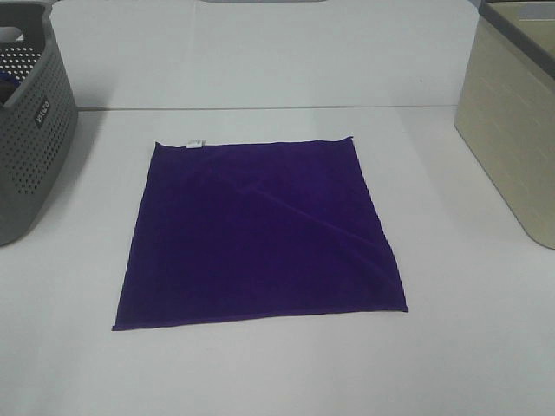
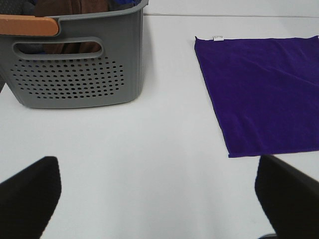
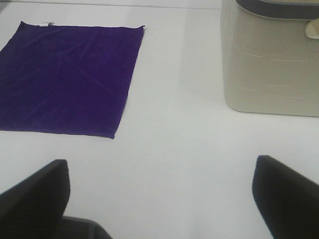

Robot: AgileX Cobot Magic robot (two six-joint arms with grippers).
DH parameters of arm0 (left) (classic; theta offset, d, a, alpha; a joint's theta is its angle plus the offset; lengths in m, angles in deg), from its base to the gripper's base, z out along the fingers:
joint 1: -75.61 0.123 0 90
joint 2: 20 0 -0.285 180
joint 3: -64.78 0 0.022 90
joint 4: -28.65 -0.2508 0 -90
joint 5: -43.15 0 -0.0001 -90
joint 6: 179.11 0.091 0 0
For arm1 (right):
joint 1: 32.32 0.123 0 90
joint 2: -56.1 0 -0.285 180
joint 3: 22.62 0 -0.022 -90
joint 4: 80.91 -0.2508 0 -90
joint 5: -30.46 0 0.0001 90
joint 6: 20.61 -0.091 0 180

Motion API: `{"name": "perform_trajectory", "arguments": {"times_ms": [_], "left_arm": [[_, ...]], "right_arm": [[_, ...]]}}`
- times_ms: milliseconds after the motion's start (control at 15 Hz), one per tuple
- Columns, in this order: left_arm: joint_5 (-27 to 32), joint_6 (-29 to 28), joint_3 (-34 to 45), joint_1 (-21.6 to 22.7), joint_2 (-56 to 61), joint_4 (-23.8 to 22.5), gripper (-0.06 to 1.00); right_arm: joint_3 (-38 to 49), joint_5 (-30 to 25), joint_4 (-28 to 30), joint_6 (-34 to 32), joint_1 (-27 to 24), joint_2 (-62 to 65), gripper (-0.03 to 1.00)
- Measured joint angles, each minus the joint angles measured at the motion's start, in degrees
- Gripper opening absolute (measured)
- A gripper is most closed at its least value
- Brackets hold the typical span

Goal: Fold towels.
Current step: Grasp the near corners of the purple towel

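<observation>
Exterior high shows the purple towel [image 1: 260, 234] flat on the surface [image 1: 260, 373], ahead of and between the left pincer [image 2: 159, 199] and right pincer [image 3: 162, 199], both gaping empty; a shallow pinch could slip off its thin edge and skew the fold.

A white table [image 1: 260, 373] fills the exterior high view, with a thin seam [image 1: 260, 108] running across its upper part. A purple towel [image 1: 260, 234] lies spread flat at the centre of the frame, roughly square. It has a small white tag [image 1: 195, 144] on its upper edge near the upper left corner and a faint diagonal crease running toward its lower right. A grey perforated basket [image 1: 30, 147] stands at the left edge and a beige bin [image 1: 512, 130] at the right edge. Both are well apart from the towel.
</observation>
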Motion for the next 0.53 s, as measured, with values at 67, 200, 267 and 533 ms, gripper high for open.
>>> {"name": "perform_trajectory", "arguments": {"times_ms": [67,200,267,533], "left_arm": [[0.0,0.0,0.0,0.0,0.0,0.0,0.99],[0.0,0.0,0.0,0.0,0.0,0.1,0.99],[0.0,0.0,0.0,0.0,0.0,0.1,0.99],[0.0,0.0,0.0,0.0,0.0,0.1,0.99]], "right_arm": [[0.0,0.0,0.0,0.0,0.0,0.0,0.96],[0.0,0.0,0.0,0.0,0.0,0.0,0.96],[0.0,0.0,0.0,0.0,0.0,0.0,0.96],[0.0,0.0,0.0,0.0,0.0,0.0,0.96]]}}
